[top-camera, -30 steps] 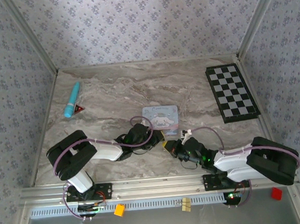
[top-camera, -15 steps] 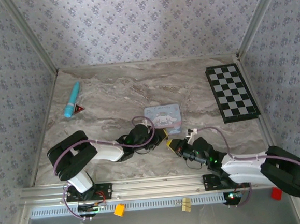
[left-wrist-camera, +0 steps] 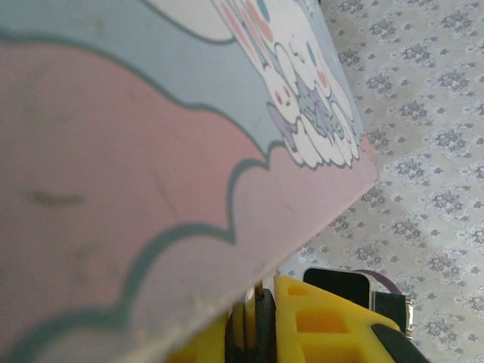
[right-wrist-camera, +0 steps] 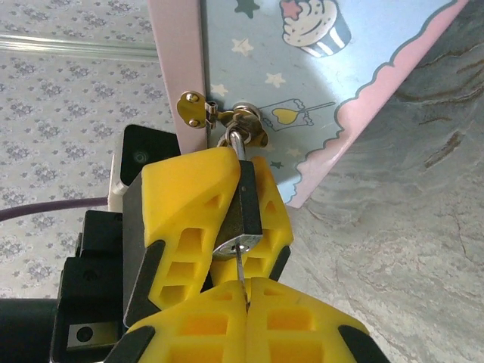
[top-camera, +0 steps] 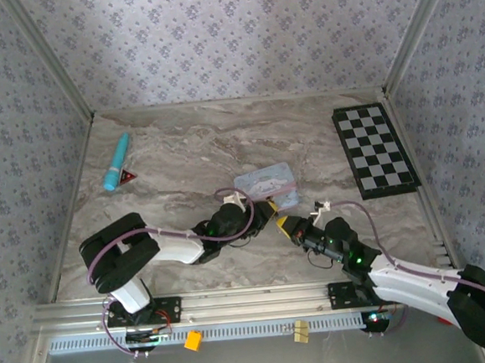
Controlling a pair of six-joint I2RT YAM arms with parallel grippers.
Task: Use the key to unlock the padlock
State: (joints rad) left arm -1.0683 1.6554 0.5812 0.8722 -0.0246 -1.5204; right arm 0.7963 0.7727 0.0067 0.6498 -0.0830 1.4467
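The small dark padlock [right-wrist-camera: 246, 203] hangs by its thin shackle from the brass hasp [right-wrist-camera: 227, 113] of a pastel blue-pink tin [top-camera: 267, 182]. My left gripper [right-wrist-camera: 243, 165] is shut on the padlock body, one yellow finger on each side. From below, my right gripper [right-wrist-camera: 246, 293] is shut on the key [right-wrist-camera: 240, 266]. The key's thin blade stands in the keyhole on the padlock's underside. In the top view both grippers, left [top-camera: 266, 217] and right [top-camera: 287, 226], meet just in front of the tin. In the left wrist view the tin [left-wrist-camera: 151, 151] looms close, with the padlock [left-wrist-camera: 263, 321] dark between my fingers.
A black-and-white checkerboard [top-camera: 374, 150] lies at the back right. A teal cylinder [top-camera: 116, 162] and a small red triangle [top-camera: 128, 177] lie at the back left. Patterned walls close in the marble table [top-camera: 181, 144] on three sides.
Both grippers have shifted right and slightly away from the near edge, staying together. The tin has swung with them and now lies skewed. The right arm has stretched out lower.
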